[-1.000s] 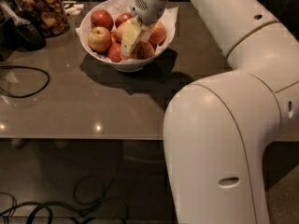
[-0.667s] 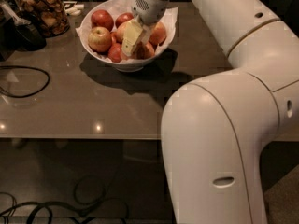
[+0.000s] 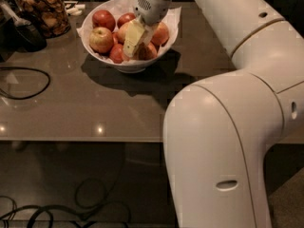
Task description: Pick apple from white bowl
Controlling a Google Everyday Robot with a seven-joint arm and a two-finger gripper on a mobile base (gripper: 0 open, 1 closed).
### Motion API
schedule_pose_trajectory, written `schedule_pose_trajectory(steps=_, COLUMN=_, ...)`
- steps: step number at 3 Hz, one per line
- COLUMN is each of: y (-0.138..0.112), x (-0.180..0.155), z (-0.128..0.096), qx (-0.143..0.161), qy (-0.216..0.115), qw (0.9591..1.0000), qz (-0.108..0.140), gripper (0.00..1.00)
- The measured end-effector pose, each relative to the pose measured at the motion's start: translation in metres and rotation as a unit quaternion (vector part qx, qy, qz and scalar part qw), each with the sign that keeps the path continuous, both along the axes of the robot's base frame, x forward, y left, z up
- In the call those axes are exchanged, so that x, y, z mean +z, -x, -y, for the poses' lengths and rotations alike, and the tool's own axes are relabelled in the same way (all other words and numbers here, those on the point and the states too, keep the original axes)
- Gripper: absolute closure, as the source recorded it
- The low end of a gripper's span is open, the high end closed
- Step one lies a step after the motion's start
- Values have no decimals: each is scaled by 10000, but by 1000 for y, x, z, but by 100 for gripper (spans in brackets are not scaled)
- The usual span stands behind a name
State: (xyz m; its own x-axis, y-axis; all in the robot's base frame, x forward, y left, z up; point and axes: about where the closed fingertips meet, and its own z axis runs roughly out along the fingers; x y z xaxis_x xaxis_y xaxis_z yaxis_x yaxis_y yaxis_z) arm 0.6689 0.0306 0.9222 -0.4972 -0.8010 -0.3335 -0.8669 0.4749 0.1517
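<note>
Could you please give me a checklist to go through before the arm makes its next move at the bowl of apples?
1. The gripper is down inside the white bowl, among the apples: ok.
2. Several apples are there to pick: ok.
3. An apple is secured in the gripper: cannot tell.
4. The white bowl rests flat on the table, back from its front edge: ok.
5. The glass jar and the black cable lie apart from the bowl: ok.
</note>
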Motion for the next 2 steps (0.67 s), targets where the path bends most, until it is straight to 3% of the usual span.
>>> schedule_pose_trajectory(steps=2, y=-1, x=22, z=-8, qx=65, qy=-165, qw=9986, qz=505, gripper=100)
